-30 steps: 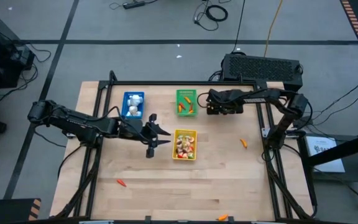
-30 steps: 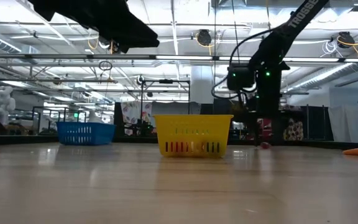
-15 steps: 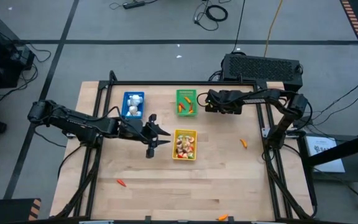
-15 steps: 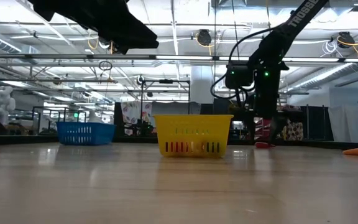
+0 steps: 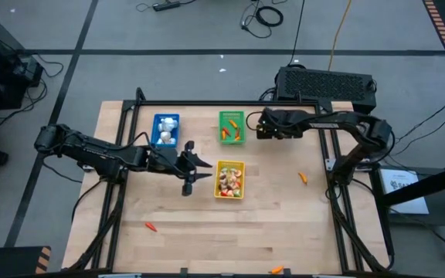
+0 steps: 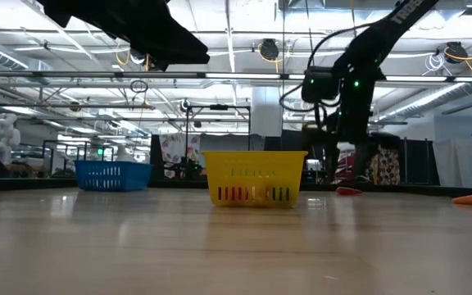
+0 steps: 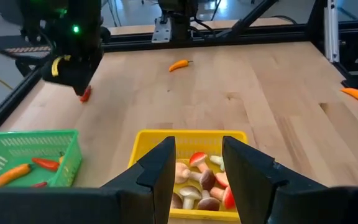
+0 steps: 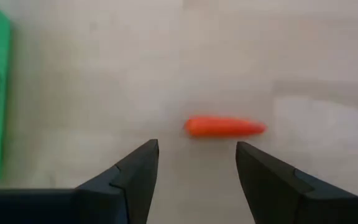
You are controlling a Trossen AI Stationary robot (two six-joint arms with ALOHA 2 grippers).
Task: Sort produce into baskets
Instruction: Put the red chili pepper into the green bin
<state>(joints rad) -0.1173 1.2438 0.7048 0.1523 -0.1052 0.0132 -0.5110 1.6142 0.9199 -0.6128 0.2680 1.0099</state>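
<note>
While the right gripper's [image 8: 194,165] fingers stand spread, a red-orange pepper lies just beyond their gap.

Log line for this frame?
right gripper: open above red-orange pepper, beside green basket | left gripper: open by yellow basket

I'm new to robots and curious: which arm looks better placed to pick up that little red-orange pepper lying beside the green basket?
The right. Its open end effector hangs directly over the red-orange pepper. The left end effector waits beside the yellow basket.
</note>
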